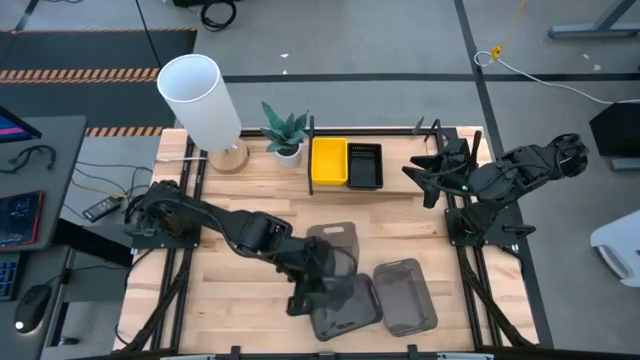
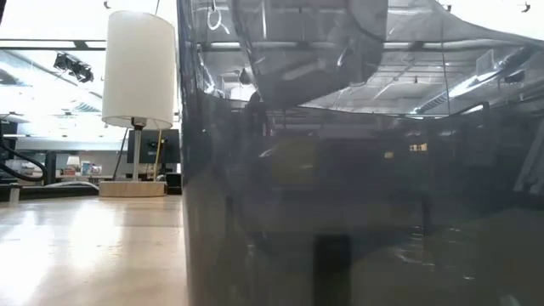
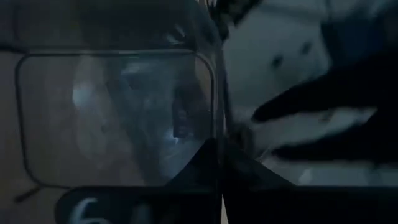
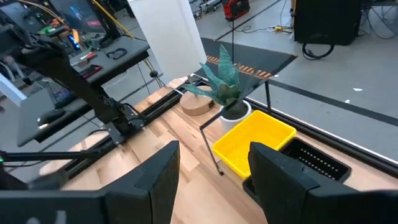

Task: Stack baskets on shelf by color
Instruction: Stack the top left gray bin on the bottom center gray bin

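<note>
Here, the pale wooden plank tabletop (image 1: 250, 200) carries two smooth dark grey translucent baskets (image 1: 405, 297) near its front edge. The left pincer (image 1: 318, 290) holds up a third, its fingers unreadable. The right pincer (image 4: 211, 171) hovers apart above the light-wood shelf (image 1: 400, 192), where a yellow basket (image 1: 328, 160) lies beside a black perforated basket (image 1: 364, 165). Grey floor surrounds.

Both arms are matte black with rounded, jointed segments. The right gripper (image 4: 214, 180) has two broad, flat dark fingers (image 4: 158, 177) with squared edges.
</note>
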